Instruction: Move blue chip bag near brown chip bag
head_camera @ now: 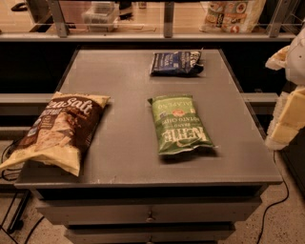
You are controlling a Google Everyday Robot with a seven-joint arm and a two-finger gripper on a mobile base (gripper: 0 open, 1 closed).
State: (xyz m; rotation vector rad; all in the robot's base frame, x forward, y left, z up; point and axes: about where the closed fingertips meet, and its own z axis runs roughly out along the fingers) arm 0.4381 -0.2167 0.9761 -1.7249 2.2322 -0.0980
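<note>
A grey, matte table [124,143] with drawers [150,217] under its front edge stands before a rail and shelf that hold a clear container [100,14] and a pale printed package [233,14]. The floor beneath is speckled.

Take the green Kettle bag [180,125] as the landmark. It lies flat near the middle of the tabletop, puffed and glossy, with its lettering upside down to the camera.

- **The blue chip bag** [175,63] lies beyond the green bag, close to the table's far edge. It is small, dark navy, crinkled and flattish, and sits well apart from the green bag.
- **The brown chip bag** [59,128] is to the left of the green bag and nearer the camera. It is large and pillowy, with cream-yellow edges, and its lower corner hangs over the table's side.
- **The gripper** [287,121] is a cream-coloured form to the right of the green bag, off the table's side edge and clear of all three bags. It is open, and no bag is in it.

The task looks unstarted — the approach to the blue bag is the step in hand. Next comes a reach past the green bag to the far edge and a top-down pinch on thin, slippery foil that will likely crumple. After that the bag must be carried across — over or around the green bag — and set down just beside the brown one.
</note>
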